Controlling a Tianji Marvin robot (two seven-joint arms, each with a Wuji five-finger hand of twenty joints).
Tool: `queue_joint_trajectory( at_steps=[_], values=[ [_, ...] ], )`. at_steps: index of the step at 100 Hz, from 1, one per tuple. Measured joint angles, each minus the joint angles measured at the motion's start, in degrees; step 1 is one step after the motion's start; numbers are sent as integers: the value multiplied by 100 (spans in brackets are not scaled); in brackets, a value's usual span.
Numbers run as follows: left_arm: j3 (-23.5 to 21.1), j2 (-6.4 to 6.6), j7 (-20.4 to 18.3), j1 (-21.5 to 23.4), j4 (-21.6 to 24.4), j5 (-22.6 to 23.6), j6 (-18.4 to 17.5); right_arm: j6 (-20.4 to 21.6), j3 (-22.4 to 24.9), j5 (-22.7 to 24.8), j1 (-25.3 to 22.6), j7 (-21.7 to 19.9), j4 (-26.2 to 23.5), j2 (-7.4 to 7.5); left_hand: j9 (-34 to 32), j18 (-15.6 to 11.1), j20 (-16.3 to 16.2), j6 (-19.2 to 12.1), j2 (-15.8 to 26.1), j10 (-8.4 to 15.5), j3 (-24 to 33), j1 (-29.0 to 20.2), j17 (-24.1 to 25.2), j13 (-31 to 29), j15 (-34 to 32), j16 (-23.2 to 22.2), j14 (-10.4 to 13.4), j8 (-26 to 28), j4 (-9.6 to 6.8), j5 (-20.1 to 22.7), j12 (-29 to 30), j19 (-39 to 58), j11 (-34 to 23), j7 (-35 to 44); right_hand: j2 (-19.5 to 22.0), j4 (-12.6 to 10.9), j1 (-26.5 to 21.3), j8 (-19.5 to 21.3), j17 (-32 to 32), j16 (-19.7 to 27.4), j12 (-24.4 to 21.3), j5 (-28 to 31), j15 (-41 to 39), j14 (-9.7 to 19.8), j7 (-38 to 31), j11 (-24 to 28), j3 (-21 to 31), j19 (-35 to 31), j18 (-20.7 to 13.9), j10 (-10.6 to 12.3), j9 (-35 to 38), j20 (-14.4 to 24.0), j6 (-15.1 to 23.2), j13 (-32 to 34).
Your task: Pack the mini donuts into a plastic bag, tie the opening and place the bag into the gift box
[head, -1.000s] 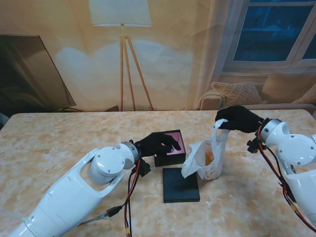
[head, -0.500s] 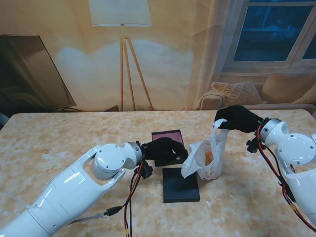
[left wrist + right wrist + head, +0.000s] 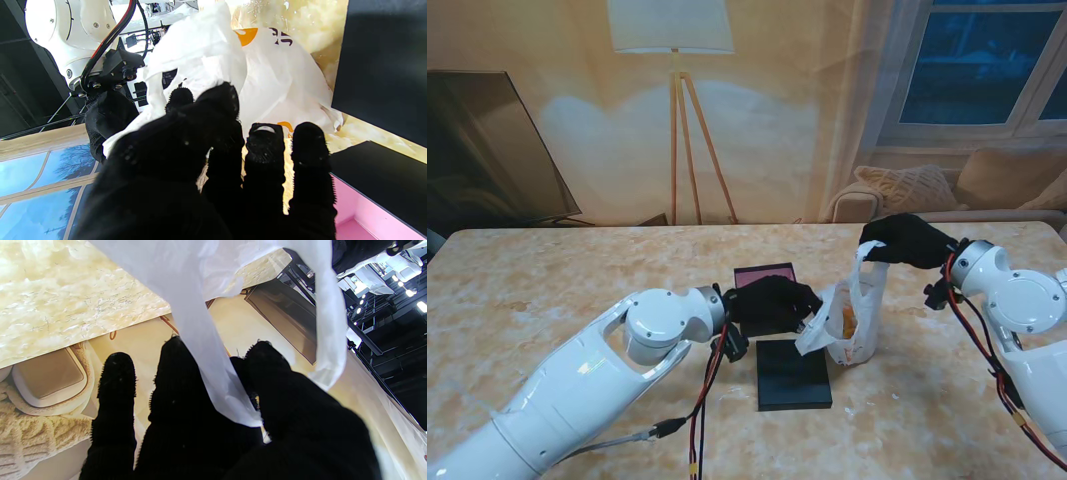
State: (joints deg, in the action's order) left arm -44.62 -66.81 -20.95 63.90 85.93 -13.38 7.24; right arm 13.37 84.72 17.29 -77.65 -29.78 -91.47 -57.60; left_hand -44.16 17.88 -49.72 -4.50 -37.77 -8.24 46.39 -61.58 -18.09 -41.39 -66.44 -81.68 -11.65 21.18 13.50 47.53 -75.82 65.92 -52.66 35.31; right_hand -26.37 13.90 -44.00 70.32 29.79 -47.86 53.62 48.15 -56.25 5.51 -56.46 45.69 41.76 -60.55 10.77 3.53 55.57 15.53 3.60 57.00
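A white plastic bag [image 3: 855, 325] stands at mid-table with orange donuts [image 3: 850, 318] showing through it. My right hand [image 3: 909, 240] is shut on the bag's right handle [image 3: 206, 350] and holds it up. My left hand [image 3: 772, 300] reaches over the gift box [image 3: 762, 273], whose inside is pink. Its fingers are spread and its fingertips [image 3: 267, 133] are at the bag's loose left flap [image 3: 812, 322]. In the left wrist view the thumb lies against the white plastic [image 3: 200, 50]. I see no closed grip there. The box's black lid [image 3: 793, 374] lies flat, nearer to me.
The marble table [image 3: 547, 290] spreads wide to the left. In the left wrist view the lid [image 3: 383, 60] and the box wall [image 3: 377, 173] sit close beside the hand. Red and black cables [image 3: 702, 390] hang under my left forearm.
My left hand has moved to the right across the gift box and reached the bag's left flap. My right hand has stayed put, still holding up the right handle.
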Motion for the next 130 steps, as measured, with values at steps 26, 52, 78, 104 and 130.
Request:
queue_joint_trajectory(
  at_steps=[26, 52, 78, 104, 130],
  values=[
    [58, -136, 320, -29, -10, -71, 211, 15, -19, -60, 14, -17, 26, -1, 127, 0, 0, 0, -620, 0, 957, 1083, 113, 108, 14, 154, 0, -1, 171, 0, 200, -36, -51, -3, 0, 0, 0, 0, 0, 0, 0, 0, 0, 0, 0, 0, 0, -1, 20, 0, 0, 0, 0, 0],
    [-39, -232, 659, 119, 115, -120, 333, 112, -8, -139, -36, -35, 2, 0, 795, 3, 0, 42, -618, -182, 1671, 2520, 574, 612, 651, 274, -146, -70, -118, -1, 1159, -412, 283, -5, 0, 0, 0, 0, 0, 0, 0, 1, 0, 0, 0, 0, 0, -1, 51, 0, 0, 0, 0, 0],
    [-136, -228, 658, 207, 263, -110, 531, 161, -4, -183, -132, -63, -111, 4, 922, 7, 0, 191, -81, -331, 1617, 3217, 750, 842, 737, 280, -282, -141, -119, -5, 1275, -473, 451, -225, 0, 0, 0, 1, 0, 0, 0, 1, 0, 0, 0, 0, 0, -1, 51, 0, 0, 0, 0, 0],
    [-159, -181, 556, 250, 328, -107, 419, 188, -27, -208, -138, -115, -135, 9, 1494, -4, 0, -37, 1189, -489, 10, 1385, 989, 1319, 1399, 607, -396, -360, 38, -496, 1800, -780, 1356, -453, 0, 0, 0, 1, 0, 0, 0, 1, -1, 0, 0, 0, 0, -1, 52, 0, 0, 0, 0, 0],
    [-114, -142, 1078, 313, 421, 348, 231, 174, -47, -208, -143, -105, -157, 9, 1483, -70, 0, -145, 359, -438, 836, 948, 818, 1297, 1306, 503, -258, -129, -278, -596, 1555, -643, 1283, -233, 0, 0, 0, 1, 0, 0, 0, 1, -1, 0, 0, 0, 0, -1, 54, 0, 0, 0, 0, 0]
  ],
)
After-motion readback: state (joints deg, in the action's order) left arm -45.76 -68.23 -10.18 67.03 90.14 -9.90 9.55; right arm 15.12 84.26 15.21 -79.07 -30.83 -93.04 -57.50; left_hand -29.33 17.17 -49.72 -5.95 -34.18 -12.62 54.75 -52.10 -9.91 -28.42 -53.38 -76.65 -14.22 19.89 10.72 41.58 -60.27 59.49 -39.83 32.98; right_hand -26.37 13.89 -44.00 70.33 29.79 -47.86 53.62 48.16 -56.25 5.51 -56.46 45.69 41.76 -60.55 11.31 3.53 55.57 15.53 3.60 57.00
